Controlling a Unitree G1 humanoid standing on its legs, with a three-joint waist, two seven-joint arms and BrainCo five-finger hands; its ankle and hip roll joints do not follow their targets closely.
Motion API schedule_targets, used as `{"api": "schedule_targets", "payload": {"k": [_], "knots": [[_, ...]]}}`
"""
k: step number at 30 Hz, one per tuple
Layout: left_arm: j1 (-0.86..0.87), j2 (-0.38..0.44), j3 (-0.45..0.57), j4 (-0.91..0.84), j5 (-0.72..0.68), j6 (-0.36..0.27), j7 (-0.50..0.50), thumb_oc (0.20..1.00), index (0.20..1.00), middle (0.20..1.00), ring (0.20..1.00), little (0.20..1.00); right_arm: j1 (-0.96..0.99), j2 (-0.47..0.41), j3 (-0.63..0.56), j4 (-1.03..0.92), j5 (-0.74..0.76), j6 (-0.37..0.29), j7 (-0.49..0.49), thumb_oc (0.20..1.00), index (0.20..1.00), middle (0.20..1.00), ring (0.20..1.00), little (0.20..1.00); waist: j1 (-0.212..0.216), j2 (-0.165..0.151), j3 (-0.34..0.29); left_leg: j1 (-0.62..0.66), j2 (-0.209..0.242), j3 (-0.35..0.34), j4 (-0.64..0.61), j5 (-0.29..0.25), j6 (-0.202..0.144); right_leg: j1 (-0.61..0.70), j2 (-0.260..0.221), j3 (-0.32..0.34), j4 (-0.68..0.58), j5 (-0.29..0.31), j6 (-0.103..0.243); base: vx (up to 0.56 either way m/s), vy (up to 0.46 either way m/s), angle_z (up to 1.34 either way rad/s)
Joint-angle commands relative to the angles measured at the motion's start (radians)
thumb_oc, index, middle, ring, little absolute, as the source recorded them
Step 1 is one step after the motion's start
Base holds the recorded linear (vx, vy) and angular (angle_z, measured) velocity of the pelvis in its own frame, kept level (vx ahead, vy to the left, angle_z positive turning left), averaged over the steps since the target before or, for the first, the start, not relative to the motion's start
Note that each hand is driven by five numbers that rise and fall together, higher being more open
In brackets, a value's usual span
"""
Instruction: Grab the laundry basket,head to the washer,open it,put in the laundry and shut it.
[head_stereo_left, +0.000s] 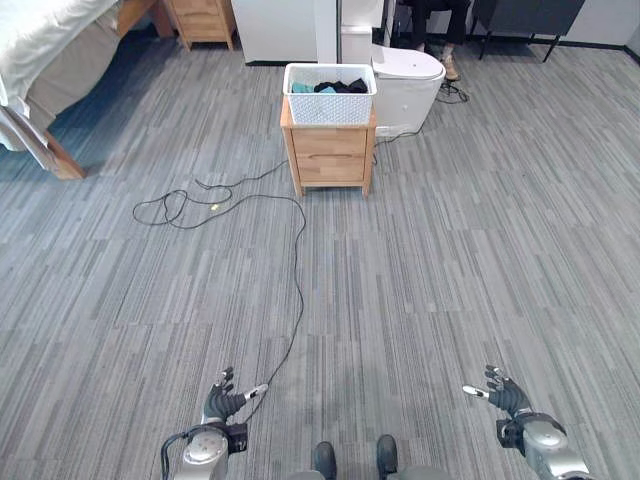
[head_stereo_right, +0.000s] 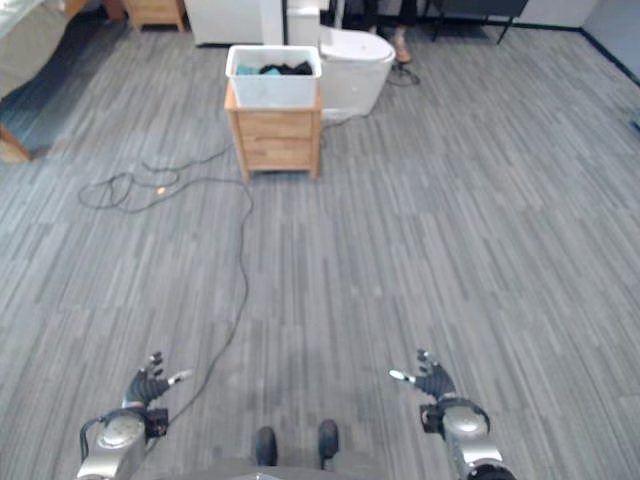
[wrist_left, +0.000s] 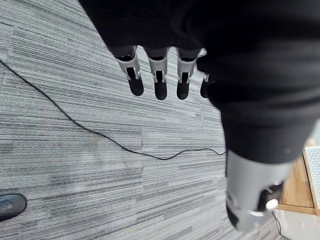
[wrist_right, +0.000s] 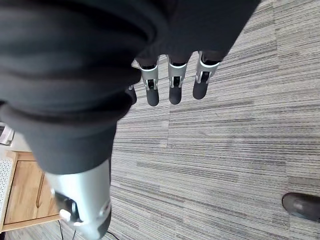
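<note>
The fingers (wrist_left: 160, 82) of the left hand (head_stereo_left: 222, 400) hang straight and a little apart, holding nothing, high over the grey carpet (head_stereo_left: 450, 260) at the near left of the scene. In the left wrist view a thin black cord (wrist_left: 75, 122) runs across the carpet past those fingertips.

At the far left stands a bed (head_stereo_left: 50, 60) with pale bedding on a wooden frame. Further along, a loose tangle of cord (head_stereo_left: 185, 205) lies on the carpet, just left of the wooden nightstand (head_stereo_left: 330, 155). The white laundry basket (head_stereo_left: 330, 105) sits on top of that nightstand, well apart from both hands, with dark and teal clothes (head_stereo_left: 335, 87) heaped inside. Just beside the nightstand on its right is a white toilet with its lid down. Behind it a person's dark trouser legs and shoe (head_stereo_left: 450, 65) show by a chair.

At the near right, the right hand (head_stereo_left: 510, 398) hangs over bare carpet, its fingers (wrist_right: 172, 82) likewise straight, spread slightly, and empty.
</note>
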Motion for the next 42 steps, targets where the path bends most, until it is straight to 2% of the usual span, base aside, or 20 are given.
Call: {"api": "schedule_targets", "payload": {"k": [1, 4, 7, 11, 12, 15, 16, 18, 19, 21, 24, 25, 26, 27, 30, 32, 33, 36, 38, 42], "knots": [[-0.007, 0.054, -0.001, -0.040, -0.005, -0.039, 0.018, 1.000, 1.000, 1.000, 1.000, 1.000, -0.041, 0.025, 0.025, -0.036, 0.028, -0.034, -0.014, 1.000, 1.000, 1.000, 1.000, 1.000, 0.005, -0.042, 0.011, -0.039, -0.021, -0.055, 0.215, -0.172, 0.008, -0.065, -0.094, 0.004, 0.270, -0.069, 0.131, 0.08, 0.090, -0.17], [-0.007, 0.051, -0.004, -0.043, -0.007, -0.042, 0.026, 1.000, 1.000, 1.000, 1.000, 1.000, -0.052, 0.025, 0.045, -0.055, 0.020, -0.038, -0.020, 1.000, 1.000, 1.000, 1.000, 1.000, -0.008, -0.040, 0.037, 0.026, -0.026, -0.059, 0.186, -0.195, 0.010, -0.158, -0.078, -0.052, 0.249, -0.037, 0.114, 0.28, 0.039, -0.21], [-0.017, 0.030, -0.018, -0.033, -0.005, -0.042, 0.024, 1.000, 1.000, 1.000, 1.000, 1.000, -0.046, 0.021, 0.056, -0.066, 0.017, -0.039, -0.024, 1.000, 1.000, 1.000, 1.000, 1.000, -0.044, -0.036, 0.055, 0.138, -0.036, -0.096, 0.144, -0.224, -0.002, -0.235, -0.058, -0.139, 0.123, 0.001, 0.115, 0.35, -0.044, 0.09], [-0.020, 0.020, -0.037, -0.036, 0.009, -0.045, 0.016, 1.000, 1.000, 1.000, 1.000, 1.000, -0.009, 0.017, 0.052, -0.072, 0.019, -0.040, -0.019, 1.000, 1.000, 1.000, 1.000, 1.000, -0.061, -0.026, 0.050, 0.185, -0.025, -0.131, 0.151, -0.235, -0.023, -0.219, -0.051, -0.136, 0.129, -0.008, 0.092, 0.29, -0.113, 0.44], [-0.015, 0.018, -0.040, -0.038, 0.007, -0.045, 0.011, 1.000, 1.000, 1.000, 1.000, 1.000, -0.001, 0.018, 0.047, -0.070, 0.020, -0.039, -0.017, 1.000, 1.000, 1.000, 1.000, 1.000, -0.063, -0.027, 0.041, 0.183, -0.021, -0.138, 0.161, -0.222, -0.031, -0.211, -0.049, -0.129, 0.132, -0.006, 0.080, 0.33, -0.190, 0.54], [-0.010, 0.006, -0.049, -0.044, -0.002, -0.045, 0.004, 1.000, 1.000, 1.000, 1.000, 1.000, 0.015, 0.014, 0.036, -0.061, 0.025, -0.047, -0.020, 1.000, 1.000, 1.000, 1.000, 1.000, -0.072, -0.006, 0.024, 0.152, 0.021, -0.138, 0.266, -0.098, -0.104, -0.167, -0.032, -0.136, 0.126, -0.017, 0.045, 0.24, -0.167, 0.69], [-0.009, 0.006, -0.049, -0.045, -0.002, -0.045, 0.004, 1.000, 1.000, 1.000, 1.000, 1.000, 0.016, 0.014, 0.036, -0.061, 0.025, -0.047, -0.020, 1.000, 1.000, 1.000, 1.000, 1.000, -0.074, -0.005, 0.024, 0.151, 0.021, -0.140, 0.269, -0.099, -0.104, -0.167, -0.032, -0.137, 0.125, -0.017, 0.045, 0.18, -0.146, 0.65], [-0.017, 0.005, -0.060, -0.039, -0.008, -0.047, -0.003, 1.000, 1.000, 1.000, 1.000, 1.000, 0.023, 0.006, 0.036, -0.060, 0.038, -0.051, -0.016, 1.000, 1.000, 1.000, 1.000, 1.000, -0.075, -0.008, 0.022, 0.071, 0.056, -0.118, 0.454, 0.018, -0.136, -0.102, -0.016, -0.123, 0.112, -0.058, 0.001, 0.32, -0.220, 0.28], [-0.028, 0.002, -0.071, -0.036, -0.005, -0.048, -0.001, 1.000, 1.000, 1.000, 1.000, 1.000, 0.019, 0.001, 0.036, -0.054, 0.041, -0.050, -0.019, 1.000, 1.000, 1.000, 1.000, 1.000, -0.071, -0.014, 0.029, 0.031, 0.067, -0.101, 0.496, 0.023, -0.126, -0.075, -0.020, -0.118, 0.105, -0.071, -0.008, 0.33, -0.213, -0.08], [-0.040, 0.003, -0.088, -0.041, -0.001, -0.045, -0.005, 1.000, 1.000, 1.000, 1.000, 1.000, 0.010, -0.009, 0.037, -0.057, 0.040, -0.046, -0.023, 1.000, 1.000, 1.000, 1.000, 1.000, -0.053, -0.038, 0.039, -0.077, 0.051, -0.061, 0.480, -0.051, -0.084, -0.016, -0.040, -0.102, 0.073, -0.085, -0.001, 0.28, -0.101, -0.05], [-0.036, 0.009, -0.095, -0.046, 0.014, -0.042, -0.012, 1.000, 1.000, 1.000, 1.000, 1.000, 0.012, -0.015, 0.036, -0.061, 0.038, -0.045, -0.021, 1.000, 1.000, 1.000, 1.000, 1.000, -0.039, -0.050, 0.041, -0.151, 0.030, -0.045, 0.424, -0.085, -0.073, 0.029, -0.048, -0.092, 0.047, -0.098, 0.007, 0.27, -0.024, -0.40], [-0.029, 0.014, -0.097, -0.053, 0.030, -0.036, -0.014, 1.000, 1.000, 1.000, 1.000, 1.000, 0.017, -0.015, 0.030, -0.055, 0.038, -0.042, -0.022, 1.000, 1.000, 1.000, 1.000, 1.000, -0.026, -0.043, 0.040, -0.219, 0.028, -0.027, 0.312, -0.031, -0.075, 0.075, -0.034, -0.084, 0.019, -0.111, 0.010, 0.63, 0.030, -0.72], [-0.032, 0.014, -0.096, -0.045, 0.037, -0.033, -0.009, 1.000, 1.000, 1.000, 1.000, 1.000, 0.011, -0.010, 0.031, -0.046, 0.037, -0.041, -0.031, 1.000, 1.000, 1.000, 1.000, 1.000, -0.006, -0.032, 0.040, -0.269, 0.023, -0.007, 0.193, 0.073, -0.098, 0.137, -0.005, -0.049, -0.003, -0.130, 0.015, 0.66, 0.065, -0.37], [-0.029, 0.014, -0.094, -0.045, 0.036, -0.032, -0.008, 1.000, 1.000, 1.000, 1.000, 1.000, 0.012, -0.010, 0.031, -0.043, 0.034, -0.040, -0.031, 1.000, 1.000, 1.000, 1.000, 1.000, 0.000, -0.029, 0.037, -0.279, 0.024, -0.002, 0.174, 0.089, -0.100, 0.153, -0.001, -0.037, -0.002, -0.139, 0.015, 0.60, 0.106, -0.32], [-0.011, 0.013, -0.081, -0.042, 0.039, -0.030, -0.008, 1.000, 1.000, 1.000, 1.000, 1.000, 0.019, -0.006, 0.033, -0.052, 0.019, -0.036, -0.022, 1.000, 1.000, 1.000, 1.000, 1.000, 0.012, -0.027, 0.018, -0.258, 0.028, 0.005, 0.155, 0.078, -0.090, 0.189, -0.006, -0.012, 0.003, -0.162, 0.025, 0.32, 0.120, -0.53], [0.009, 0.016, -0.067, -0.036, 0.046, -0.029, -0.007, 1.000, 1.000, 1.000, 1.000, 1.000, 0.021, 0.004, 0.038, -0.062, -0.002, -0.031, -0.019, 1.000, 1.000, 1.000, 1.000, 1.000, 0.021, -0.042, -0.004, -0.243, 0.018, 0.009, 0.205, 0.047, -0.069, 0.208, -0.045, -0.001, 0.033, -0.173, 0.045, 0.62, 0.294, -0.85], [0.015, 0.027, -0.063, -0.048, 0.050, -0.023, -0.010, 1.000, 1.000, 1.000, 1.000, 1.000, 0.008, 0.015, 0.046, -0.073, -0.017, -0.028, -0.011, 1.000, 1.000, 1.000, 1.000, 1.000, 0.039, -0.057, -0.018, -0.219, 0.016, 0.036, 0.236, -0.009, -0.037, 0.186, -0.082, 0.021, 0.121, -0.153, 0.073, 0.45, 0.236, -0.81], [0.011, 0.032, -0.062, -0.050, 0.049, -0.019, -0.009, 1.000, 1.000, 1.000, 1.000, 1.000, -0.003, 0.020, 0.053, -0.083, -0.019, -0.029, -0.010, 1.000, 1.000, 1.000, 1.000, 1.000, 0.041, -0.062, -0.012, -0.208, 0.011, 0.043, 0.241, -0.023, -0.023, 0.157, -0.089, 0.028, 0.195, -0.113, 0.090, 0.22, 0.135, -0.27], [0.002, 0.038, -0.054, -0.049, 0.046, -0.022, 0.001, 1.000, 1.000, 1.000, 1.000, 1.000, -0.021, 0.031, 0.067, -0.100, -0.022, -0.033, -0.010, 1.000, 1.000, 1.000, 1.000, 1.000, 0.033, -0.055, 0.007, -0.144, -0.003, 0.037, 0.225, -0.058, 0.004, 0.048, -0.093, 0.027, 0.352, -0.041, 0.116, 0.23, 0.144, 0.07], [0.004, 0.043, -0.057, -0.045, 0.050, -0.026, -0.001, 1.000, 1.000, 1.000, 1.000, 1.000, -0.020, 0.028, 0.072, -0.113, -0.024, -0.029, -0.003, 1.000, 1.000, 1.000, 1.000, 1.000, 0.002, -0.026, 0.023, -0.043, -0.013, 0.002, 0.161, -0.080, 0.010, -0.068, -0.064, -0.030, 0.317, -0.066, 0.089, 0.29, 0.084, 0.15]]}}
